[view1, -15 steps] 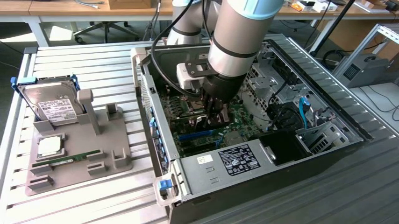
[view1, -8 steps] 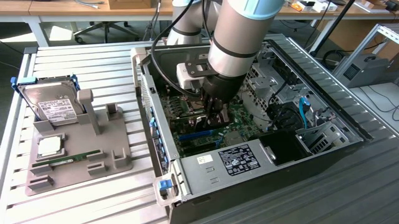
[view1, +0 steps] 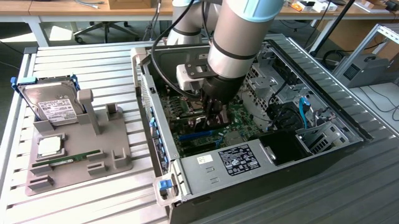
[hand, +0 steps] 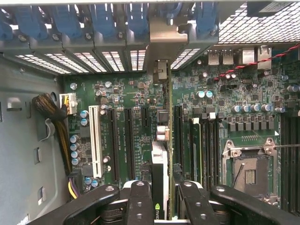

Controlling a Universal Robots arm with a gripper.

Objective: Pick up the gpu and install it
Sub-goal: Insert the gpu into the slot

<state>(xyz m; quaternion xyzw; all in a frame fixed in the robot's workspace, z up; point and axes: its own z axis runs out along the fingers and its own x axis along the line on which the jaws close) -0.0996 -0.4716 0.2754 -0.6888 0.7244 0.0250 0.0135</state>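
Observation:
My gripper (view1: 214,111) is down inside the open computer case (view1: 159,154), over the green motherboard (view1: 240,122). It is shut on the gpu (view1: 207,123), a thin dark card that hangs below the fingers. In the wrist view the gpu (hand: 160,154) shows edge-on between the two black fingers (hand: 139,201) of the gripper (hand: 164,199). The card runs along the long black expansion slots (hand: 129,140), and its silver-grey bracket (hand: 161,40) sits at the case's rear slot openings. Whether the card's lower edge touches a slot is hidden.
A grey fixture tray (view1: 118,147) on the exterior view's left holds a silver hard drive (view1: 53,106), a square chip (view1: 50,145) and a green RAM stick (view1: 65,160). Inside the case are a labelled power supply (view1: 237,160), a white slot (hand: 95,140), a cable bundle (hand: 49,107) and the processor socket (hand: 248,174).

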